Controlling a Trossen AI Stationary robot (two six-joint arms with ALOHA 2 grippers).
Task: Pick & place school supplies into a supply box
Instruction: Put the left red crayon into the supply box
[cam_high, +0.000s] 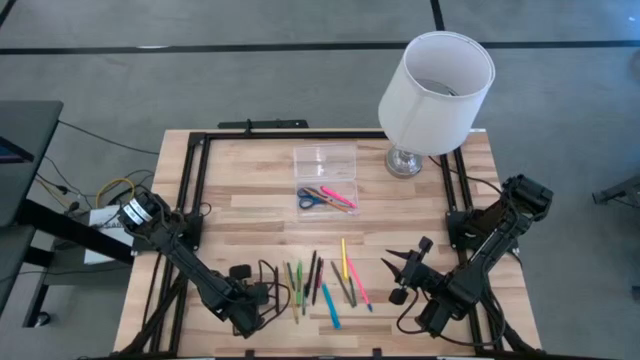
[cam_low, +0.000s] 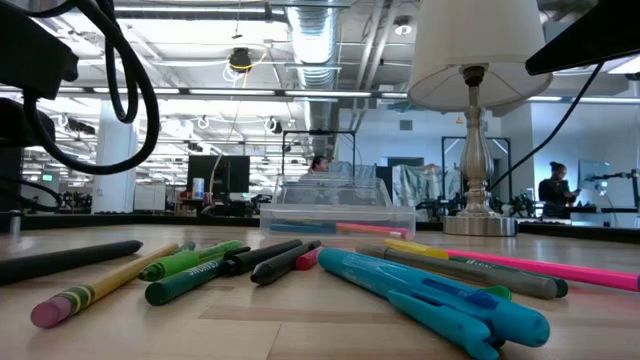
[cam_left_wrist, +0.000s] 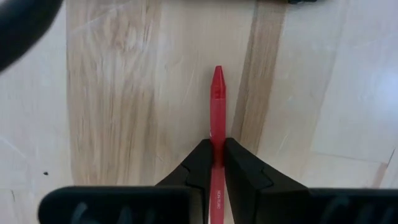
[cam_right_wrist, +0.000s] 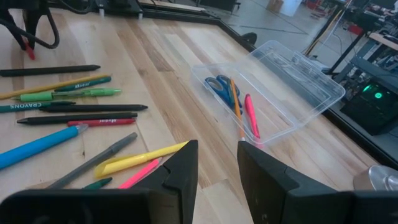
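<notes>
One dark green crayon (cam_right_wrist: 37, 106) among the loose supplies carries the printed word "CRAYONS" along its side; other barrels bear small print too fine to read.

The left arm reaches in from the left edge of the tabletop (cam_high: 250, 190) and bends low toward the front edge, its left pincer (cam_left_wrist: 217, 163) pressed together on a red pencil (cam_left_wrist: 216, 106). The pencil runs between the two fingers and its pointed tip sticks out ahead of them, above the pale wood planks. In the high view this pincer (cam_high: 268, 296) sits just left of the row of loose supplies.

The right arm comes in from the right edge, folded at the elbow, with the right pincer (cam_high: 404, 268) spread and holding nothing, just right of the loose row. Its wrist view looks across that row toward the box.

The clear box (cam_high: 325, 186) lies open near the middle of the tabletop, lid flat behind the tray. In the tray lie blue-handled scissors (cam_right_wrist: 219, 86), an orange pencil (cam_right_wrist: 235, 102) and a pink marker (cam_right_wrist: 251, 114).

The rest lies loose on the wood nearer the front: a black pencil (cam_right_wrist: 50, 71), a yellow pencil (cam_right_wrist: 43, 87), a light green marker (cam_right_wrist: 74, 94), a blue pen (cam_low: 430, 290), a yellow marker (cam_right_wrist: 140, 159) and a grey pen (cam_right_wrist: 99, 158). A white-shaded lamp (cam_high: 435, 85) stands at the far right corner.
</notes>
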